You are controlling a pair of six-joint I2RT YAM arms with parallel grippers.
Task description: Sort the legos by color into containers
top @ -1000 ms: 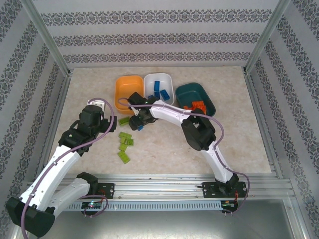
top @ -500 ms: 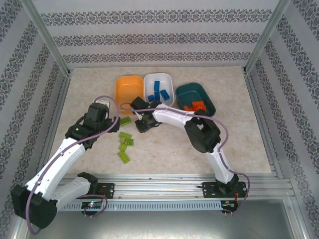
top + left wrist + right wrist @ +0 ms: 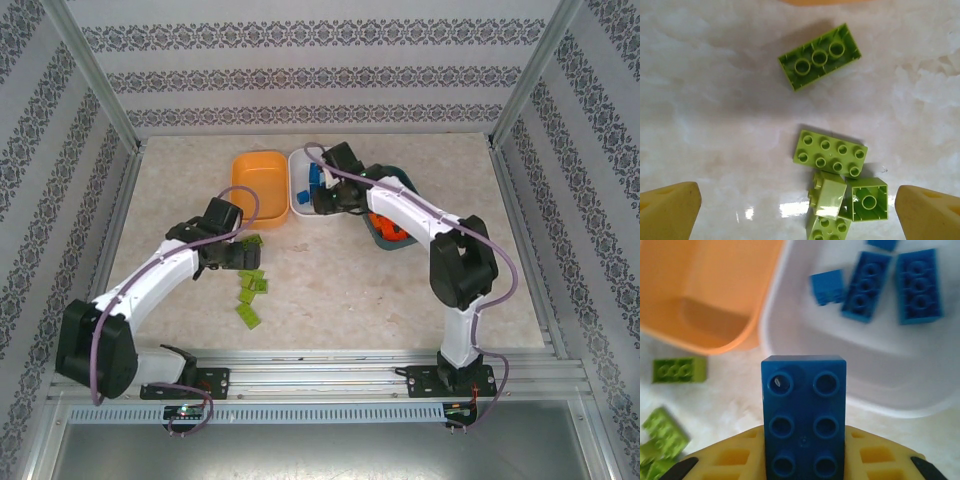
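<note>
Along the near edge of the table (image 3: 330, 300) you have bare room right across, and the right half stays open up to the teal tub (image 3: 400, 174). Just beyond, left of centre, the green legos (image 3: 250, 287) lie loose, some touching. Your left gripper (image 3: 800, 220) has come down since a second ago and hangs over them, jaws spread wide, gripping nothing; an upturned green brick (image 3: 819, 56) lies ahead of it, just short of the orange tub (image 3: 243, 165). Your right gripper (image 3: 804, 462) was low beside the greens a second ago; it is now up at the near rim of the white tub (image 3: 300, 212), clamped on a blue lego (image 3: 804, 415). Farther in, more blue legos (image 3: 867, 285) lie in the white tub; orange legos (image 3: 392, 232) sit in the teal tub, partly hidden by the right arm (image 3: 420, 210). The tubs stand side by side, orange hard against white; bare table runs behind them to the far edge.
</note>
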